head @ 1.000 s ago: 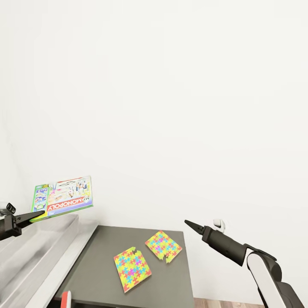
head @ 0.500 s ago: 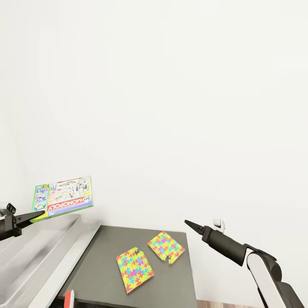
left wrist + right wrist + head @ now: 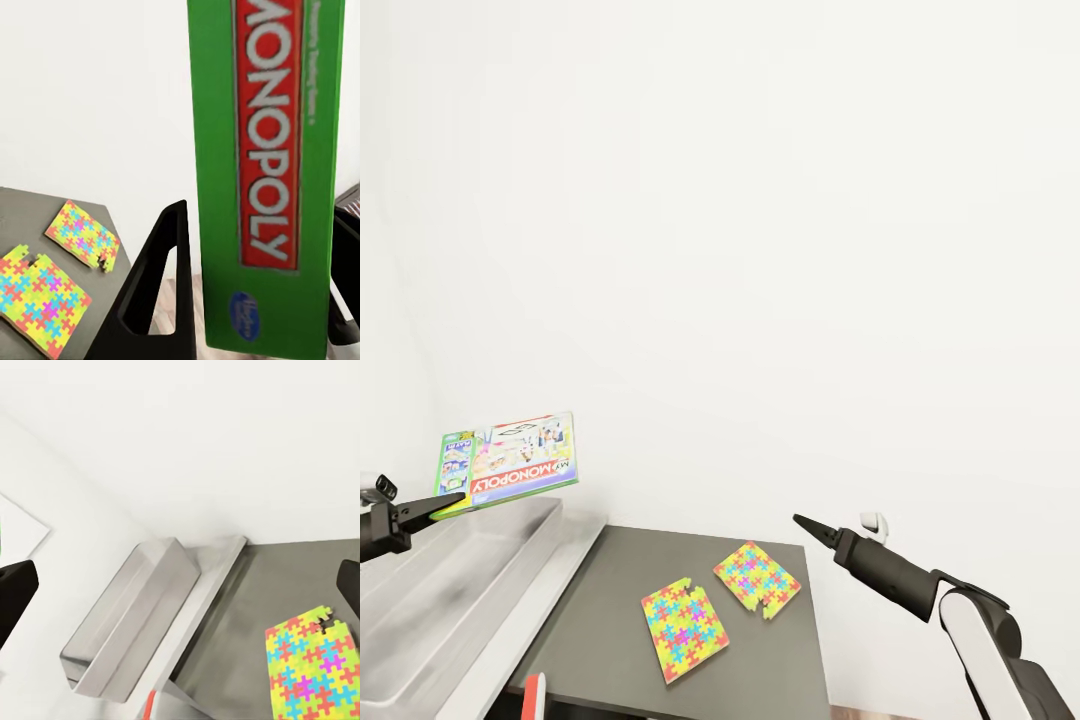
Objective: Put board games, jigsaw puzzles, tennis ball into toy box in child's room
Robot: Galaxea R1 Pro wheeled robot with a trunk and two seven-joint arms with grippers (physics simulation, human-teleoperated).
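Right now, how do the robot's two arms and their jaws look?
Both grippers are matte black. The right gripper tapers to a sharp tip on a black forearm with a white, rounded segment behind. The left gripper is also pointed, its jaws being flat black plates with triangular cut-outs.

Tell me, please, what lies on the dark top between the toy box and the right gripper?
In the head view, the two jigsaw puzzles lie flat on the dark grey top, between the toy box and the right gripper, which hovers above the top's far edge.
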